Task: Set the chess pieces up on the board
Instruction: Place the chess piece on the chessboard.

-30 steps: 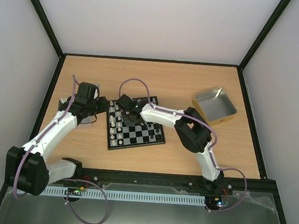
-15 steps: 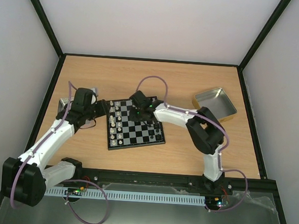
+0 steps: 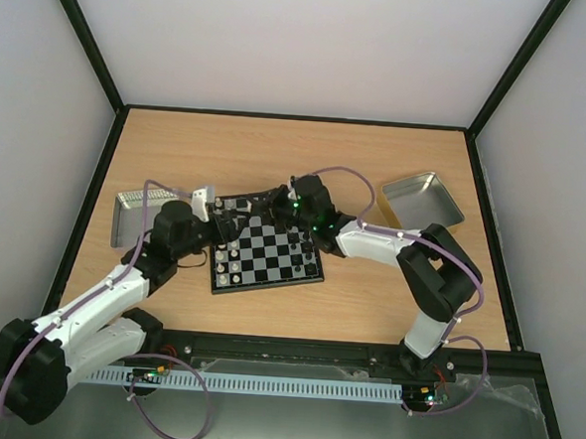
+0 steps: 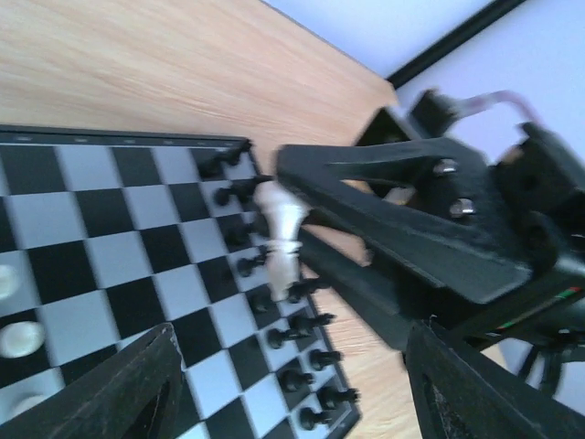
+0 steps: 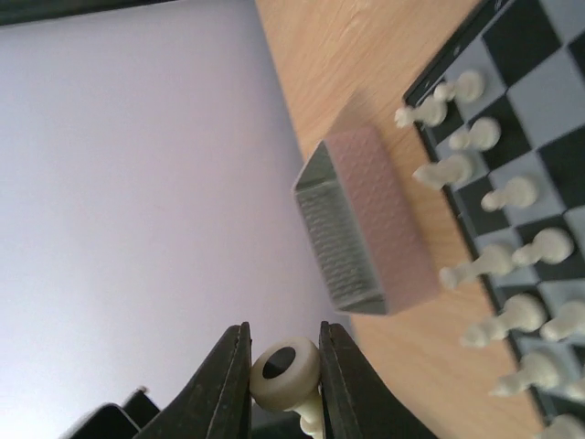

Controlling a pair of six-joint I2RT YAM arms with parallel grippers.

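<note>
From above, the board (image 3: 271, 260) lies on a pale wooden table (image 3: 377, 155) walled on three sides, with both arms crowding its far edge. In the left wrist view, the left claw (image 4: 302, 393) gapes released, while the right claw (image 4: 289, 216) clenches a white piece (image 4: 281, 240) above the board. In the right wrist view, that piece looks tiny, light, hard and probably slippery, best pinched squarely across its base.

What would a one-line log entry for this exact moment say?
left gripper: open, by board | right gripper: shut on white piece | white piece: above board
</note>
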